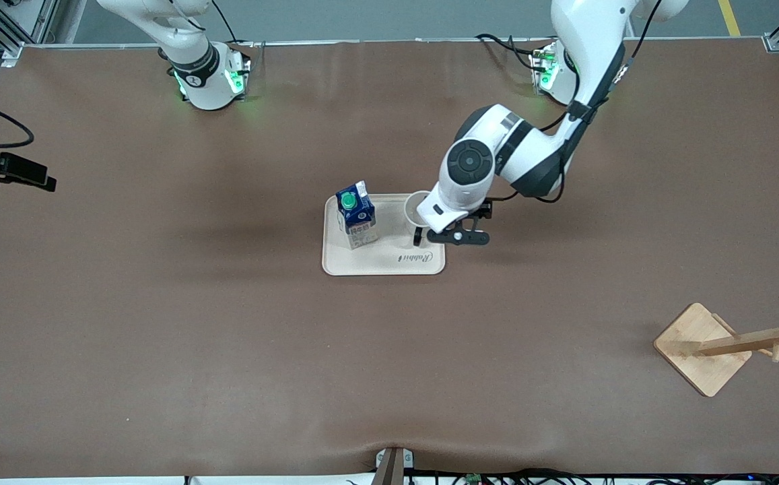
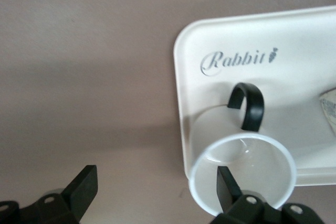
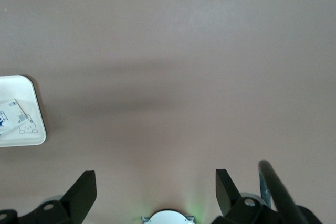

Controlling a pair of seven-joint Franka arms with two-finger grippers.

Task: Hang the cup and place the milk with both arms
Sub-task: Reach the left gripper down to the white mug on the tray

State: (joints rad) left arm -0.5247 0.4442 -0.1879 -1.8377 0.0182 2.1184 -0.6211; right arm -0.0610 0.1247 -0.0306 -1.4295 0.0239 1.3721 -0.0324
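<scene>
While my right gripper (image 3: 152, 192) waited open, I had the open left gripper (image 2: 155, 190) moving toward the white black-handled mug (image 2: 242, 179) at centre frame on the cream plastic tray (image 1: 389, 264), with closing on it due next.

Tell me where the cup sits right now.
The cup stands on the tray beside the milk, at the tray's edge toward the left arm's end, with the open left gripper still approaching it.

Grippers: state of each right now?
Left gripper: open, still approaching the cup, not yet gripping.
Right gripper: open, holding nothing, waiting above bare table.
</scene>
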